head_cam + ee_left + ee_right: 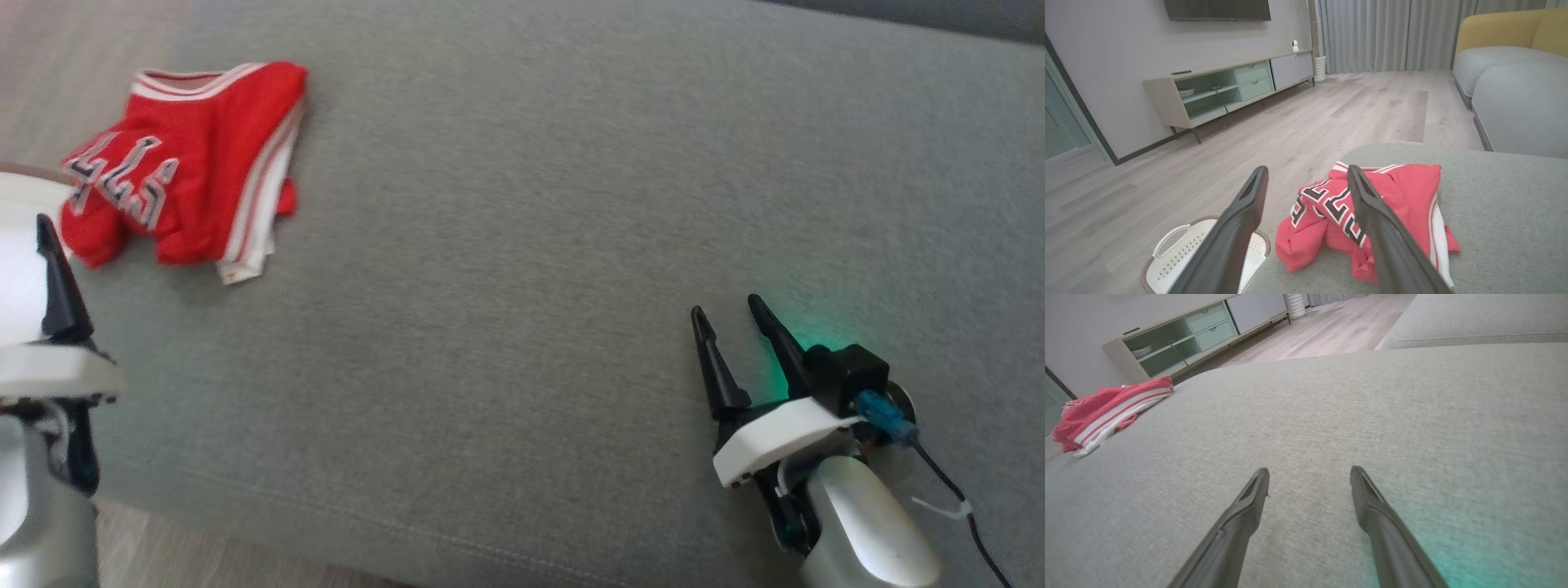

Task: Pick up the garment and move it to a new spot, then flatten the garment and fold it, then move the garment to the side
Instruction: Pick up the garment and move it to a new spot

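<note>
The garment [188, 167] is a red jersey with white trim and grey-and-black lettering, lying bunched up near the far left corner of the grey cushion [522, 245]. In the left wrist view the garment [1404, 196] lies just ahead of my left gripper [1308, 173], whose fingers stand apart with nothing between them. One left finger [57, 282] shows at the head view's left edge, a little nearer than the garment. My right gripper [727, 314] hovers open over bare cushion at the lower right, far from the garment [1106, 412]. Its fingers [1249, 498] hold nothing.
A white perforated basket [1180, 253] sits on the wood floor [1331, 114] beside the cushion's left edge. A low TV cabinet [1229, 85] lines the wall, and a grey-and-yellow sofa [1515, 94] stands beyond. A black cable [963, 506] trails from the right wrist.
</note>
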Available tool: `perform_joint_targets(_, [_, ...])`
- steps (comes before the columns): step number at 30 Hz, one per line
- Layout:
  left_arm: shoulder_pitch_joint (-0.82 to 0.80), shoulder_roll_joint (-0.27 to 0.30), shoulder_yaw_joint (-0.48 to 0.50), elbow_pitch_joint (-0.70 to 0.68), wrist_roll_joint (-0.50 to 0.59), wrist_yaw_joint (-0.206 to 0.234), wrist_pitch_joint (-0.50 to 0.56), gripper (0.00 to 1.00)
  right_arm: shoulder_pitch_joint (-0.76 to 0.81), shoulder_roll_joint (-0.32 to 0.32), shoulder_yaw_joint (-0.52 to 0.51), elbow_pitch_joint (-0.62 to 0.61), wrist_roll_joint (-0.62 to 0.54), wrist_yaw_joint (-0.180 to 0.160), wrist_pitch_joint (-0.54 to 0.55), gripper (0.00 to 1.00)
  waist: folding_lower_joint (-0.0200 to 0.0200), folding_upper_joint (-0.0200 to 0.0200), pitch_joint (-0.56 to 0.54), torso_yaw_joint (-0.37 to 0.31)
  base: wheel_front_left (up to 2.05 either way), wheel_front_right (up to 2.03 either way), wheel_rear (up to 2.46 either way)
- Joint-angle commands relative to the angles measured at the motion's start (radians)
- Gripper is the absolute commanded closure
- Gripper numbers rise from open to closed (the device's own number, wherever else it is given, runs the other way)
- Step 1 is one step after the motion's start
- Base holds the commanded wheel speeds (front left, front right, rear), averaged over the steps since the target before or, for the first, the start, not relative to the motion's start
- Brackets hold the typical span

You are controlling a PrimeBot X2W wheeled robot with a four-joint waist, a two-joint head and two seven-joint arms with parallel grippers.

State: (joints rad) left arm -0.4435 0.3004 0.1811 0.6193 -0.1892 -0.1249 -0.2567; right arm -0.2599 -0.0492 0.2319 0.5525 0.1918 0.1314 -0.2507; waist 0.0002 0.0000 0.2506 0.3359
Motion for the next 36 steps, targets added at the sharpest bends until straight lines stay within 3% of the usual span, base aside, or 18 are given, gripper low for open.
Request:
perform_joint_targets(1, [-0.061,0.052,-0.004,0.018,-0.016,-0.005,-0.005,0.0,-0.028,-0.001,0.019,-0.029,-0.014,-0.001,-0.011,0.0,-0.0002,0.0,0.035,-0.038,0.0,0.0,0.0])
perform_joint_targets(8, [-0.196,0.106,-0.194,0.159,-0.147,-0.005,0.049,0.0,-0.057,-0.001,0.004,-0.03,-0.036,-0.001,-0.011,0.0,-0.0002,0.0,0.08,-0.095,0.0,0.0,0.0])
perform_joint_targets(14, [-0.249,0.157,-0.264,0.317,-0.235,-0.006,0.149,0.0,-0.084,-0.001,-0.005,-0.032,-0.04,-0.001,-0.011,0.0,-0.0002,0.0,0.119,-0.147,0.0,0.0,0.0])
perform_joint_targets(22, [-0.267,0.159,-0.321,0.415,-0.312,-0.006,0.193,0.0,-0.089,-0.001,-0.02,-0.025,-0.047,-0.001,-0.011,0.0,-0.0002,0.0,0.138,-0.173,0.0,0.0,0.0])
perform_joint_targets(23, [-0.268,0.162,-0.328,0.426,-0.317,-0.006,0.192,0.31,-0.09,-0.001,-0.022,-0.024,-0.046,-0.001,-0.011,0.0,-0.0002,0.0,0.136,-0.176,0.0,0.0,0.0])
perform_joint_targets(24, [-0.271,0.166,-0.333,0.431,-0.319,-0.006,0.179,1.0,-0.09,-0.001,-0.024,-0.023,-0.044,-0.001,-0.011,0.0,-0.0002,0.0,0.133,-0.179,0.0,0.0,0.0])
perform_joint_targets(30, [-0.319,0.209,-0.382,0.397,-0.304,-0.006,0.05,1.0,-0.08,-0.001,-0.026,-0.022,-0.01,-0.001,-0.011,0.0,-0.0002,0.0,0.079,-0.19,0.0,0.0,0.0])
perform_joint_targets(36, [-0.384,0.234,-0.473,0.252,-0.313,-0.006,0.012,1.0,-0.044,-0.001,-0.01,-0.014,0.048,-0.001,-0.011,0.0,-0.0002,0.0,-0.013,-0.221,0.0,0.0,0.0])
